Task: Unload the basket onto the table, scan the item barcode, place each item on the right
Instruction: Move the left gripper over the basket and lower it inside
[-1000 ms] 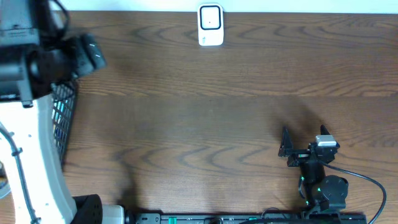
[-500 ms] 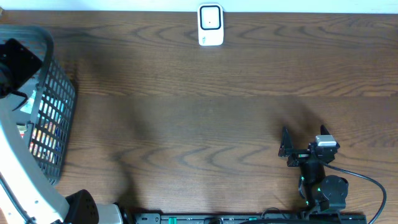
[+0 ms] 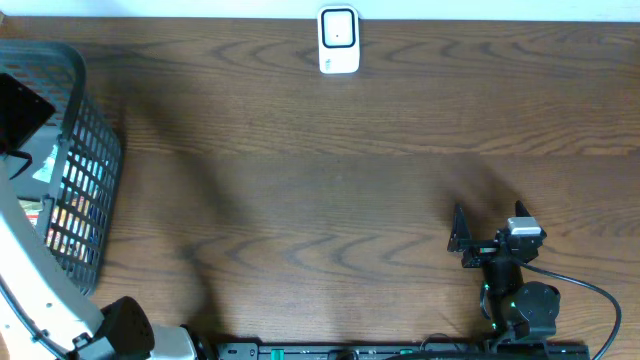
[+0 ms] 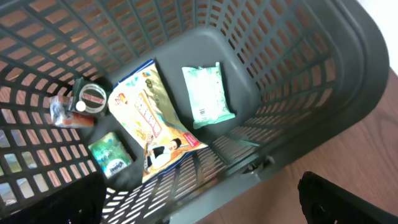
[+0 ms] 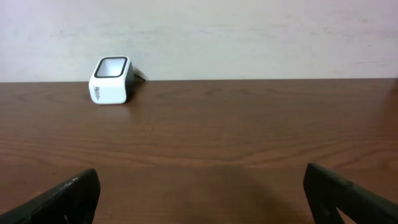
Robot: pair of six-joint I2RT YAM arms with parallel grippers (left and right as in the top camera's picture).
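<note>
The white barcode scanner point(image 3: 339, 41) stands at the table's far edge, also visible in the right wrist view as the scanner point(image 5: 111, 80) far ahead on the left. The items lie in the dark mesh basket point(image 3: 85, 180) at the left: a yellow snack bag point(image 4: 152, 118), a pale green packet point(image 4: 207, 94), a small green packet point(image 4: 111, 155) and a round tin point(image 4: 90, 98). My left gripper point(image 4: 199, 208) hovers open above the basket's rim point(image 4: 323, 93), holding nothing. The right gripper point(image 3: 488, 212) rests open near the front right, empty, facing the scanner.
The left arm's white link point(image 3: 30, 270) runs along the left edge beside the basket. Bare brown wood point(image 3: 330, 200) stretches between the basket, the scanner and the right arm's base point(image 3: 520, 305).
The left arm has swung left, off the basket's top in the overhead view, uncovering the basket. The right arm has not moved.
</note>
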